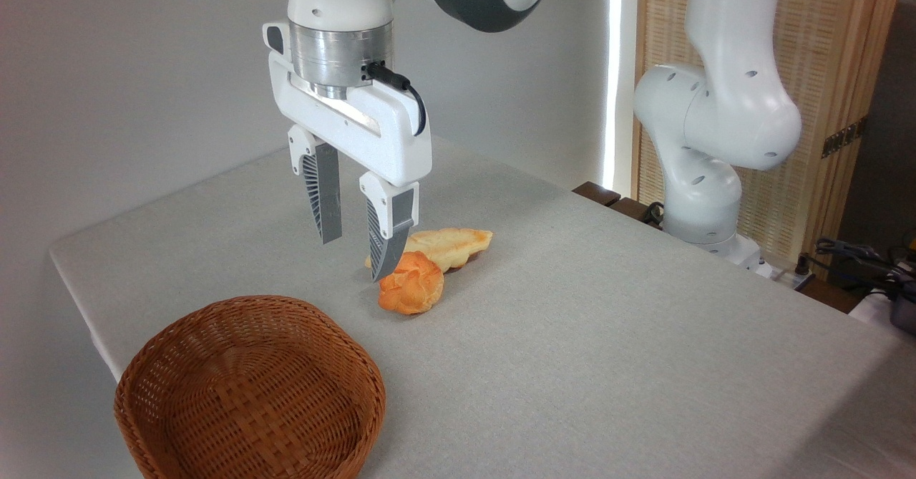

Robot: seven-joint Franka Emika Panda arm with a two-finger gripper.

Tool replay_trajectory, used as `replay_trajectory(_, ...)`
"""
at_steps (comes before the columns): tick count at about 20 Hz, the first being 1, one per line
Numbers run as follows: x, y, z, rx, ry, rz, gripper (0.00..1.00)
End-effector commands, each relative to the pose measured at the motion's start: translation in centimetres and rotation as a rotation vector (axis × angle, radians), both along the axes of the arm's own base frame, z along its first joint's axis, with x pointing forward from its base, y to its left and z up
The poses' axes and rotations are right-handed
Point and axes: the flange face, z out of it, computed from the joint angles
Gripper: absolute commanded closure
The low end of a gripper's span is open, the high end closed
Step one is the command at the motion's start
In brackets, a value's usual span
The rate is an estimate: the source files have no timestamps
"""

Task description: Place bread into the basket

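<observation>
The bread, a small orange-golden puffy bun with a cracked top, lies on the grey table near the middle. My gripper hangs just left of it and above the table, open, nothing between its fingers. The right fingertip overlaps the bun's upper left edge in the picture. The reddish-brown wicker basket stands at the front left corner, with nothing in it.
A longer pale-yellow leaf-shaped pastry lies right behind the bun, touching it. The arm's white base stands at the table's far right edge, with cables beside it. The table's left edge runs close to the basket.
</observation>
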Motion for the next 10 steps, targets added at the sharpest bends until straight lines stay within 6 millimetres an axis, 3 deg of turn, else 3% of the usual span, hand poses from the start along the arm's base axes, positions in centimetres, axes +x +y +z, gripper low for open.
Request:
replay_trajectory(1, 0.6, 0.1, 0.9, 0.010, -0.036, -0.115, 0.00)
replay_trajectory(10, 0.6, -0.6, 0.4, 0.011, 0.027, -0.088, 0.00)
